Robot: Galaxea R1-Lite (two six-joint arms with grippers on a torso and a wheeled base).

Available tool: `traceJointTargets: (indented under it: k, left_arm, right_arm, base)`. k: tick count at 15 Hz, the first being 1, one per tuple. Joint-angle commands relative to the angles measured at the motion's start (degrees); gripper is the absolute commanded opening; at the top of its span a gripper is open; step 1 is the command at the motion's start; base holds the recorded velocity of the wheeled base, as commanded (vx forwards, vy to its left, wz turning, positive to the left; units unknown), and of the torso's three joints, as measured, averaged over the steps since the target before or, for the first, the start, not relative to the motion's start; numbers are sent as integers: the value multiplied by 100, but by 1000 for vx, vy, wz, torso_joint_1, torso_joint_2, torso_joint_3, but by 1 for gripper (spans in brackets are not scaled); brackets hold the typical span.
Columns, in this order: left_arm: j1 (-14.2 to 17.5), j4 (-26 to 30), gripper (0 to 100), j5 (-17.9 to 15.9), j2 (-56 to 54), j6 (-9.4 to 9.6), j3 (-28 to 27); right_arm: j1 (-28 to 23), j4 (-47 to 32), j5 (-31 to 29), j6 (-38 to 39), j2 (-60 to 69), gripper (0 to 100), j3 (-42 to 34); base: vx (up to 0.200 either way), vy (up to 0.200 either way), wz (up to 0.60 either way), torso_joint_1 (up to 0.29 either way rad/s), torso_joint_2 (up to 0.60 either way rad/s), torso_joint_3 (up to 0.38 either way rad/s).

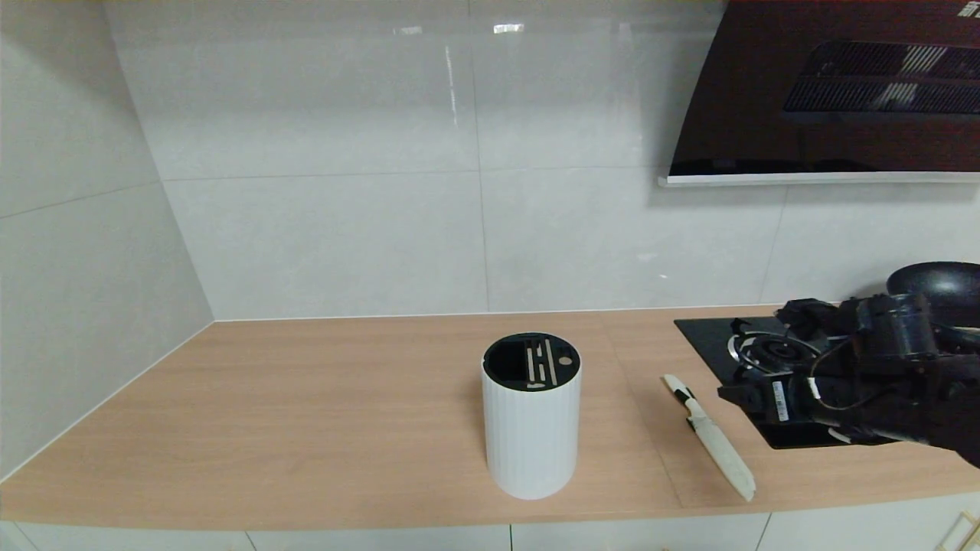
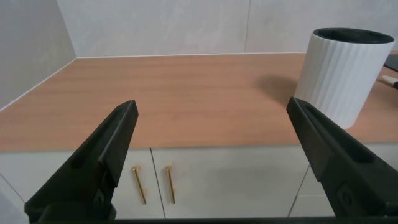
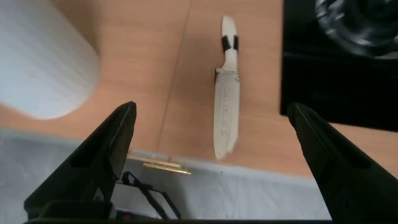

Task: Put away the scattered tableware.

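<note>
Knife (image 1: 708, 436) lies flat on worktop (image 1: 306, 413) nr front edge, btwn holder (image 1: 530, 428) and hob (image 1: 720, 344). Handle pts twd back wall, blade tip twd front edge. Holder stands upright mid-worktop, nr front edge, apart from knife. R gripper (image 3: 210, 112) up over hob's front part, nr knife, fingers wide apart, empty. L gripper (image 2: 211, 106) out past front edge, fingers wide apart, empty. Pan (image 1: 938, 283) at back of hob.

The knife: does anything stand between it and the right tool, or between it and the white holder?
Nothing visible. The open right tool faces the knife; only bare counter lies between knife and holder.
</note>
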State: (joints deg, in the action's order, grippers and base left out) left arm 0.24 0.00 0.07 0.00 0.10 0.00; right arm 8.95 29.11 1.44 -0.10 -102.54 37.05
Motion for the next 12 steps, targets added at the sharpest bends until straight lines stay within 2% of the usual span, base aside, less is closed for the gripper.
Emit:
traceJointTargets:
  k: [1, 4, 9, 12]
  left_arm:
    - [2, 0, 100, 1, 0, 8, 0]
    - [2, 0, 100, 1, 0, 8, 0]
    - [2, 0, 100, 1, 0, 8, 0]
    - [2, 0, 100, 1, 0, 8, 0]
  right_arm:
    - [-16, 684, 6, 1, -1656, 100, 356]
    - [-16, 1308, 6, -34, -2324, 100, 453]
    - [-16, 1352, -3, 1, -3159, 100, 1129]
    - [-130, 1070, -38, -25, -3475, 100, 1797]
  base:
    - [0, 0, 0, 0, 0, 0]
    - [0, 0, 0, 0, 0, 0]
    - [0, 0, 0, 0, 0, 0]
    - [0, 0, 0, 0, 0, 0]
